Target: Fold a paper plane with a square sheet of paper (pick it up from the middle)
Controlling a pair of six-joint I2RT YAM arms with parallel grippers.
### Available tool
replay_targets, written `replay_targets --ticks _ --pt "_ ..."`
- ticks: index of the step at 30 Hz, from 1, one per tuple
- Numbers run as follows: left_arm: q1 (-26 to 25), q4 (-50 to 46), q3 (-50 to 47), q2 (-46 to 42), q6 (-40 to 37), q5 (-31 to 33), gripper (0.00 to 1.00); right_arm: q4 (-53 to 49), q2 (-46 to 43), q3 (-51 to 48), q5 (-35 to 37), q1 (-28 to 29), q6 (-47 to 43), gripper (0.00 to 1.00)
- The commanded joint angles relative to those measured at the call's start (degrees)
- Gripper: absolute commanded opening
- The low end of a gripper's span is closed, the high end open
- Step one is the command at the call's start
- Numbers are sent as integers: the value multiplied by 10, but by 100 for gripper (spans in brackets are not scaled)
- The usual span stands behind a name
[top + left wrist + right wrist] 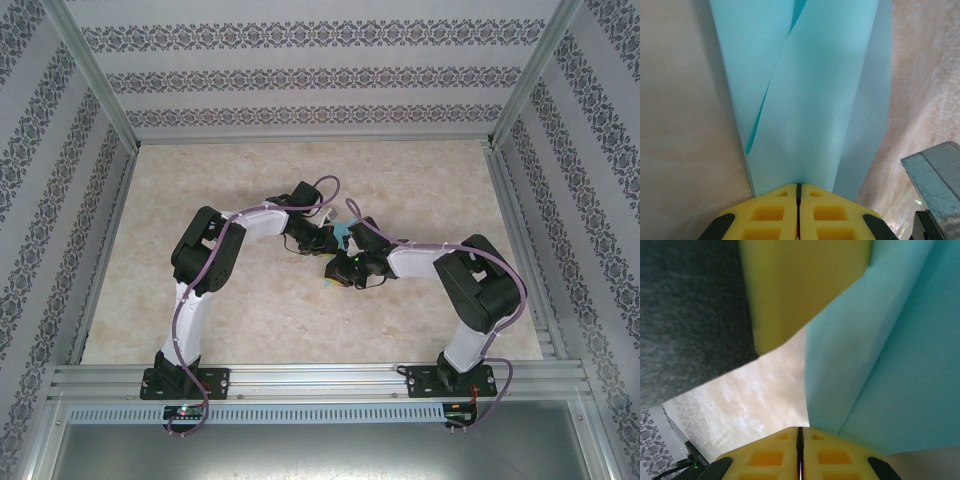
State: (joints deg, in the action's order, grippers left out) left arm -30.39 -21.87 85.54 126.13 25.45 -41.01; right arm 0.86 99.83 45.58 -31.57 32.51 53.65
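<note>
Pinching the paper plane [815, 100], both clamped tight: left gripper [798, 187] has it running toward 12 o'clock, right gripper [800, 430] toward 2.

Both arms bent inward, wrists close together.
The left arm [215, 250] and the right arm [470, 285] are folded at the elbow and angled toward each other. The left gripper [798, 186] and the right gripper [800, 429] are each seen with yellow fingers pressed together, turquoise paper [810, 100] pinched between them.
</note>
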Motion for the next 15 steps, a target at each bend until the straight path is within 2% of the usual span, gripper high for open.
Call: replay_targets --ticks 1,15 --pt "-7 -46 -26 64 -19 90 9 4 15 12 -7 6 -5 10" --pt "-7 -45 -28 66 -20 92 9 -19 35 29 -2 14 -15 10"
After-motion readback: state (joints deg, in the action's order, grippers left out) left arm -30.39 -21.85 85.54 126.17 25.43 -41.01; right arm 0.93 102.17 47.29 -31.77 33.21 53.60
